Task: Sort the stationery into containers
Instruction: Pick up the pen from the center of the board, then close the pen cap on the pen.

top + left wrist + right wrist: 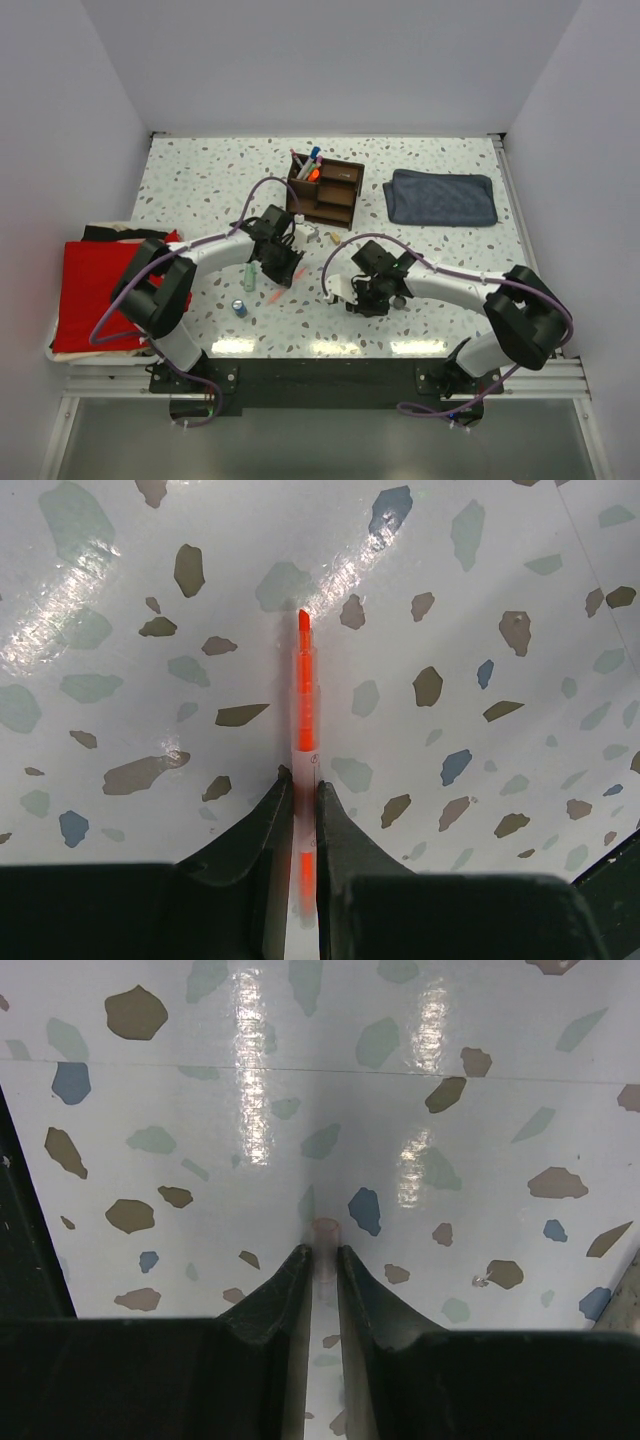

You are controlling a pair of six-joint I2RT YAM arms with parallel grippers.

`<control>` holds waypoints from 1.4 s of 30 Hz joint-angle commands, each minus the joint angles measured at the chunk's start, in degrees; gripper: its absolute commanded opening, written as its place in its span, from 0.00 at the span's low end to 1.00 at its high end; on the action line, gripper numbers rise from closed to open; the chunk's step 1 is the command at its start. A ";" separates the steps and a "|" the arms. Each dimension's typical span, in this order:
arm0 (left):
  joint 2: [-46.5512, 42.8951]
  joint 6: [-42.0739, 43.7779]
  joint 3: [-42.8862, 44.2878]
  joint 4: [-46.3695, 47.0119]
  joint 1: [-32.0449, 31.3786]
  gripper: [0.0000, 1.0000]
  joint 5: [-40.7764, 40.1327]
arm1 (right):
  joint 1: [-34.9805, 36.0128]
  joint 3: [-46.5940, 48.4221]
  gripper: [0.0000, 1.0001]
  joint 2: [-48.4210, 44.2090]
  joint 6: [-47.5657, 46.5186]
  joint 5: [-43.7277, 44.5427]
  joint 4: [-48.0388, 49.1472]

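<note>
The dark brown wooden organizer (330, 192) stands at the back middle with several pens upright in its left rear compartment. My left gripper (284, 276) (301, 778) is shut on a clear pen with an orange-red core (303, 695), which lies low over the table with its tip pointing away. My right gripper (360, 300) (321, 1253) is shut on a small translucent pinkish cap-like tube (325, 1230) right at the tabletop. A pale green tube (250, 275) and a blue cylinder (240, 308) lie left of the left gripper.
A folded blue-grey cloth (441, 198) lies right of the organizer. A red cloth (100, 290) lies off the table's left edge. A small tan bit lies in front of the organizer, between the arms.
</note>
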 commanded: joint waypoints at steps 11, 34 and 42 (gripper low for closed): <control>1.72 5.55 7.58 -4.26 0.46 0.00 11.08 | -1.59 2.74 0.00 -15.20 -6.55 -1.67 -11.07; 11.31 31.77 33.96 -47.16 3.97 0.00 48.12 | -6.69 3.21 0.00 -26.65 -42.24 6.52 13.35; 12.27 31.60 35.28 -47.16 4.06 0.00 51.64 | -4.67 0.84 0.00 -27.53 -49.63 1.51 19.42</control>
